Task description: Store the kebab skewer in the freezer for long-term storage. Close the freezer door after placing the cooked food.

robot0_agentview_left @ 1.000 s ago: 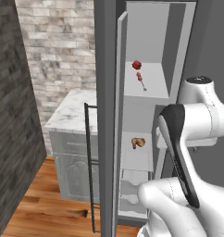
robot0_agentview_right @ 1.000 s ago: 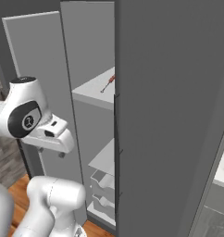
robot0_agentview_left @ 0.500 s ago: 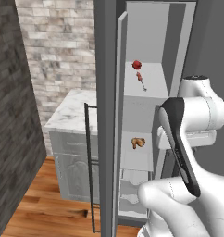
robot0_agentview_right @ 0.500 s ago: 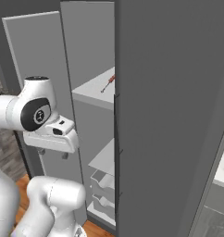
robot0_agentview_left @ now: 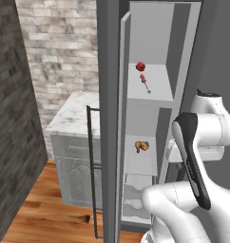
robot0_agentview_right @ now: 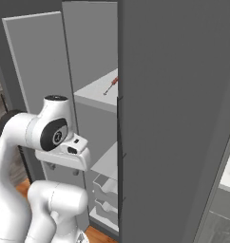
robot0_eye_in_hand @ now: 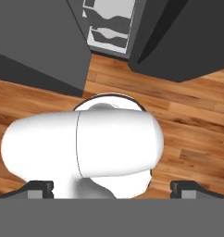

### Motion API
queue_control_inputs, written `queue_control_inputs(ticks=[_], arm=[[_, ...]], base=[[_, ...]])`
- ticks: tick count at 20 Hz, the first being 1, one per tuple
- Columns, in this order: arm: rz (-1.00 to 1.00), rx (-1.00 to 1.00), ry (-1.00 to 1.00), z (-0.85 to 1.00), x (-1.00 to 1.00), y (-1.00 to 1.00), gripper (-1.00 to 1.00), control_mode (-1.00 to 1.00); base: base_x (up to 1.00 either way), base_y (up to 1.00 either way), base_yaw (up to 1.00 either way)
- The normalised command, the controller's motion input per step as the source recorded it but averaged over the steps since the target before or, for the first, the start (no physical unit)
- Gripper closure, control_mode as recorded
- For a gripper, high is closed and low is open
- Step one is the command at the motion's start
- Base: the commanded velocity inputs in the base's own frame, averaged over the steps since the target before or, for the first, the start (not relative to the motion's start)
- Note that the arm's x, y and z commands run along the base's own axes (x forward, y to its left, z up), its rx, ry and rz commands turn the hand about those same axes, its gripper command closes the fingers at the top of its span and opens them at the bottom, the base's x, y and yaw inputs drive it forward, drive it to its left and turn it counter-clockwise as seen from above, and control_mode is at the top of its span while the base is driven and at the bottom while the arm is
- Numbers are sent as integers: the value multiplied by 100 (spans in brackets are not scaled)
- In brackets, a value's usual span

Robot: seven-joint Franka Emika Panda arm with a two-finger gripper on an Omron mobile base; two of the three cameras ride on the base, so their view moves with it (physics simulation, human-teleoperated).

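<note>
The skewer is seen lying on the upper shelf inside the freezer, just below a round red food; placing is judged done. The door stands open, so closing is the step in hand. The claw points down at the wooden floor, tips wide apart and empty. The arm must be swung round to the door's outer face and pushed. A brown lump sits on a lower shelf; a marble worktop lies behind the door.
</note>
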Motion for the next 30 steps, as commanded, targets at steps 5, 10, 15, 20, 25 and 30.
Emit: queue_control_inputs(ticks=[5, 10, 15, 20, 25, 30], arm=[[0, 0, 0, -8, 7, 0, -100, -100], [0, 0, 0, 0, 1, 0, -100, -100], [0, 0, 0, 0, 0, 0, -100, -100], [0, 0, 0, 0, 0, 0, -100, -100], [0, 0, 0, 0, 0, 0, -100, 100], [0, 0, 0, 0, 0, 0, -100, 100]], base=[[0, 0, 0], [0, 0, 0], [0, 0, 0], [0, 0, 0], [0, 0, 0], [-13, 0, -15]])
